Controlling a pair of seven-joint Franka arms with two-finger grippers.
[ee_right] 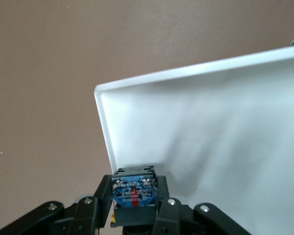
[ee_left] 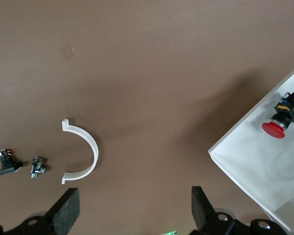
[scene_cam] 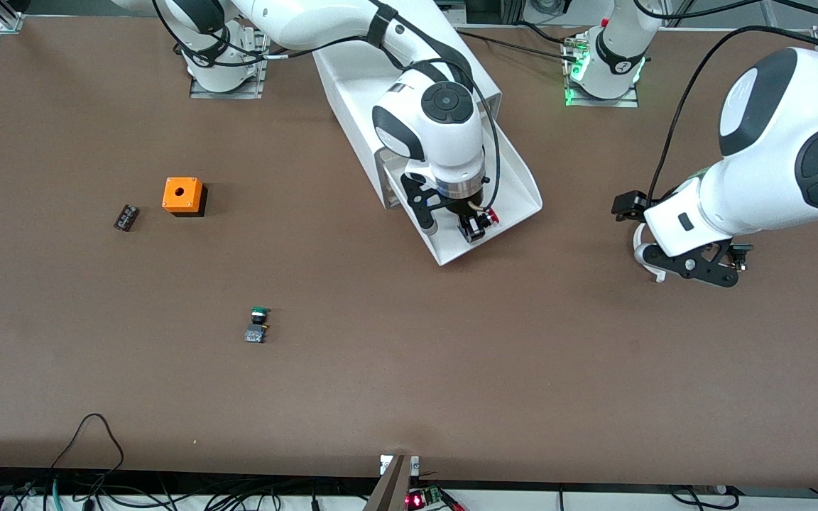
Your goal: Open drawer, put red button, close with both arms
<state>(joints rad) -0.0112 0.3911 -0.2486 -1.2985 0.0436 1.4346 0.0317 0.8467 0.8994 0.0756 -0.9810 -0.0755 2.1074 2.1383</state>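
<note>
The drawer (scene_cam: 515,202) is pulled out of the white cabinet (scene_cam: 352,78) toward the front camera. My right gripper (scene_cam: 476,226) is shut on the red button (scene_cam: 492,215) and holds it just over the drawer's front end. In the right wrist view the button's blue base (ee_right: 134,191) sits clamped between the fingers, over the drawer floor (ee_right: 210,127). The left wrist view shows the red cap (ee_left: 274,129) over the drawer (ee_left: 264,166). My left gripper (scene_cam: 693,266) is open and empty, over bare table toward the left arm's end; its fingers (ee_left: 66,210) frame the table.
A white curved clip (ee_left: 83,156) and two small parts (ee_left: 38,167) lie on the table under my left gripper. A green-capped button (scene_cam: 258,325), an orange box (scene_cam: 183,196) and a small dark part (scene_cam: 126,217) lie toward the right arm's end.
</note>
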